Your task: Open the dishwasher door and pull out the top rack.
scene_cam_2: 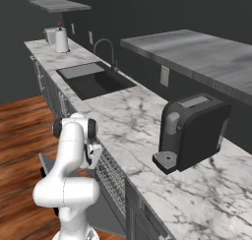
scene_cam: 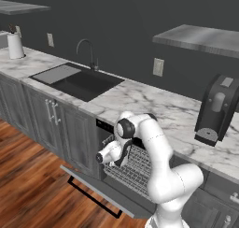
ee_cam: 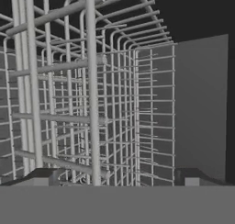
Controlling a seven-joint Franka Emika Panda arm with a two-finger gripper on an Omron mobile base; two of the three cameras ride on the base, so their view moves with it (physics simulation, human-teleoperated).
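Observation:
The dishwasher door [scene_cam: 110, 193] hangs open, lying flat and low, its black bar handle [scene_cam: 93, 199] at the front edge. Above it the top rack [scene_cam: 134, 168], a basket of thin pale wire, is still inside the dishwasher; it is also seen as the rack [scene_cam_2: 111, 177] from the right. My gripper [scene_cam: 116, 159] is pushed up against the rack's front. In the hand view the rack's wires [ee_cam: 92, 103] are very close, and my gripper [ee_cam: 117, 179] is open with a thick upright wire between the fingertips [ee_cam: 43, 177], which touch nothing I can make out.
A marble counter [scene_cam: 140, 103] runs over the dishwasher, with a dark sink [scene_cam: 81, 82] and faucet [scene_cam: 87, 52] to the left and a black coffee machine [scene_cam: 217, 110] to the right. Grey cabinet doors [scene_cam: 51, 115] flank the left. Wooden floor [scene_cam: 32, 180] lies before the open door.

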